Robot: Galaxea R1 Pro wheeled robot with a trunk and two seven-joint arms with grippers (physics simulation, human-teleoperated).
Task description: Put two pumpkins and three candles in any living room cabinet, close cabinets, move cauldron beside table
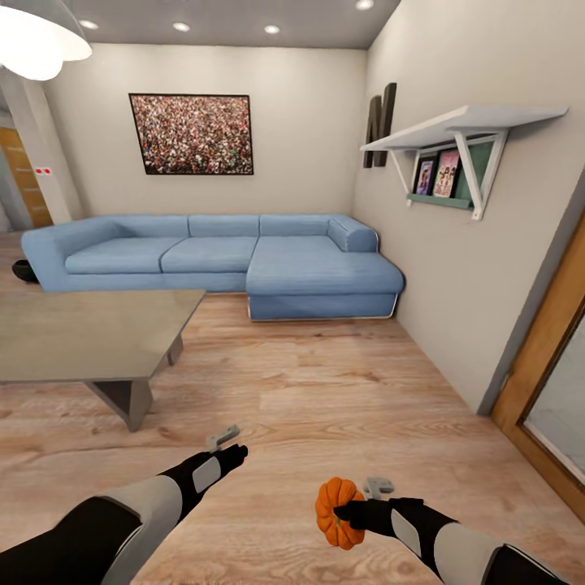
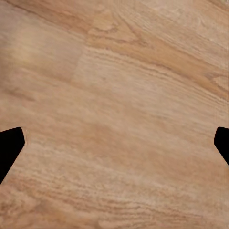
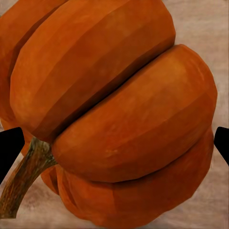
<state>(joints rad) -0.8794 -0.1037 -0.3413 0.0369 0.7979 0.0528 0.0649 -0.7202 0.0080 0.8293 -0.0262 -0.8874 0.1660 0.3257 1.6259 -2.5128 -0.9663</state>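
Observation:
A ribbed orange pumpkin (image 1: 337,512) hangs over the plank floor at the lower right, with my right gripper (image 1: 340,513) shut on it. Up close in the right wrist view the pumpkin (image 3: 114,109) sits between the black fingertips (image 3: 9,152), its brown stem (image 3: 24,179) pointing to one side. My left gripper (image 1: 240,451) hovers over bare floor at lower centre; its fingertips (image 2: 8,148) stand wide apart with nothing between them. The grey-topped low table (image 1: 89,333) stands at the left. A small black pot, perhaps the cauldron (image 1: 24,270), peeks out beside the sofa's left end.
A blue corner sofa (image 1: 219,260) lines the back wall under a framed picture (image 1: 192,134). A white shelf (image 1: 463,130) and a dark letter N (image 1: 379,123) hang on the right wall. A wooden door frame (image 1: 544,382) stands at the right. Floor stretches between table and right wall.

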